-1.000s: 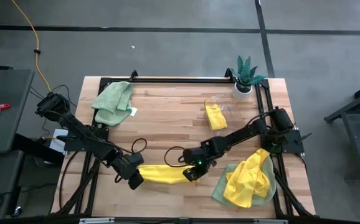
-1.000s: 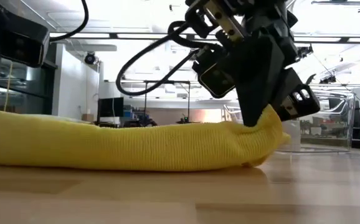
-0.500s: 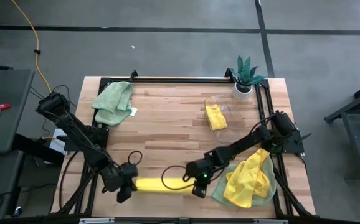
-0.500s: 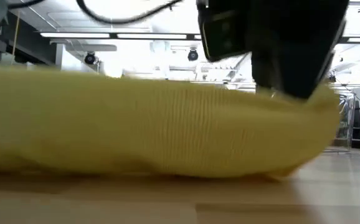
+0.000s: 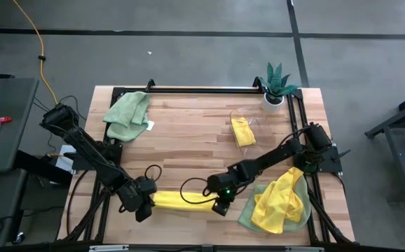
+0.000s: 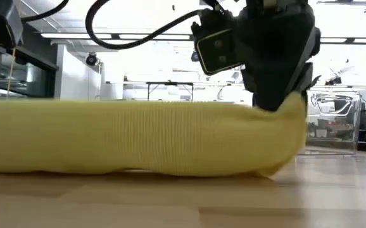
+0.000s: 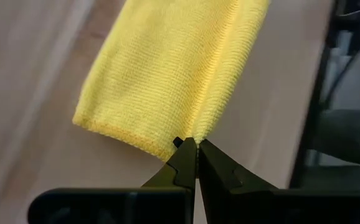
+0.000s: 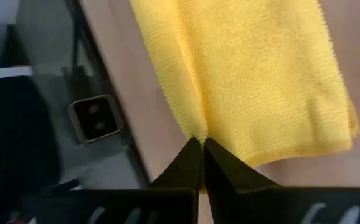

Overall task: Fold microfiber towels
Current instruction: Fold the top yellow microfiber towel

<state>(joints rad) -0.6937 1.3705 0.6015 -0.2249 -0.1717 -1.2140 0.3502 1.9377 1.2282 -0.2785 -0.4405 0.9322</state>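
Yellow cloth, folded into a long narrow band, lies stretched along the near edge of the wooden table (image 5: 188, 133), and both arms have hold of it. The left gripper (image 5: 144, 208) has its fingers pinched tight on one end of the yellow towel (image 5: 180, 201); the right gripper (image 5: 219, 206) is clamped on the other end, its fingers closed on a tuck of fabric at the corner (the wrist views show each pair of fingertips meeting right at the hem). From table height the band looks taut and even, resting on the wood.

To do this fold well, I'd judge the two ends should travel together at equal height, so the layers keep aligned and the band doesn't twist or sag in the middle.

Room is tight. The band lies close to the table's front edge, and just beside the right gripper sits a heap of yellow and green towels (image 5: 281, 201). Open wood lies toward the middle; farther back are a green towel (image 5: 127, 115), a clear container (image 5: 243, 127) holding a yellow cloth, and a potted plant (image 5: 277, 84).
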